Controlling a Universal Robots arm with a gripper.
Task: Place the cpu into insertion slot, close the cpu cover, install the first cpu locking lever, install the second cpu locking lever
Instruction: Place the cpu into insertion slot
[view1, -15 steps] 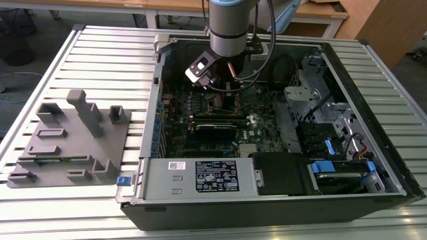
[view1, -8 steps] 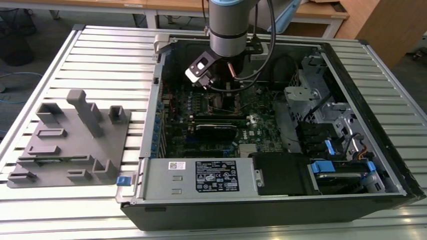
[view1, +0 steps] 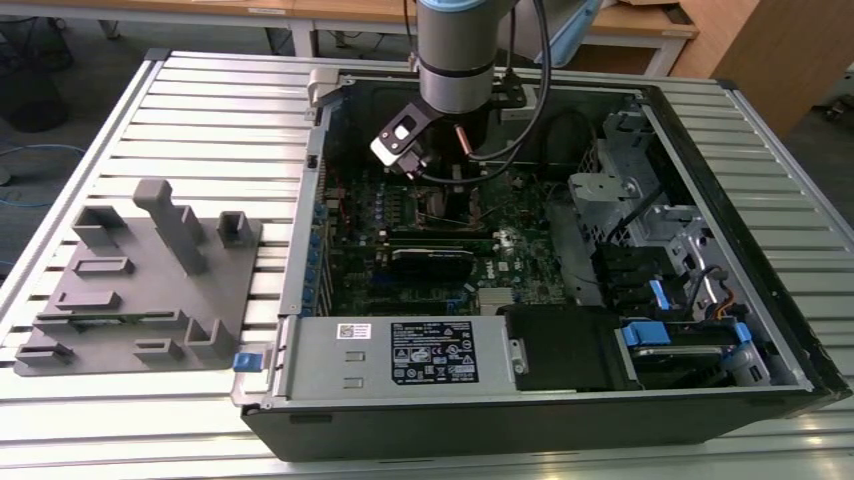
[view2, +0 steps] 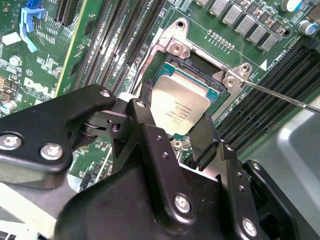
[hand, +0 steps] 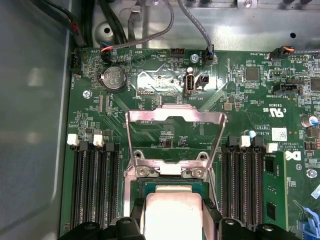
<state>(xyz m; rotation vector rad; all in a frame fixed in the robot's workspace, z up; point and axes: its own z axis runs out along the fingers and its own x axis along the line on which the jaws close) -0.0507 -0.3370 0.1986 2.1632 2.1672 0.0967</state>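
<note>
Black pincer (view2: 176, 111) tight on the cpu (view2: 181, 100) — at the insertion slot (view2: 199, 69)

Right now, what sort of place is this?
Probably a robotics lab or workshop for computer assembly: an open computer case lies on a slatted metal table, wooden desks stand behind, and the tool grips the cpu over the motherboard.

place: I read this as a robotics lab or assembly workshop
bench: slatted aluminium bench (view1: 174, 110) under my robot arm (view1: 461, 50)
work: opened computer tower (view1: 534, 415), grey parts fixture (view1: 134, 290)
background: wooden desks (view1: 641, 25)
</note>
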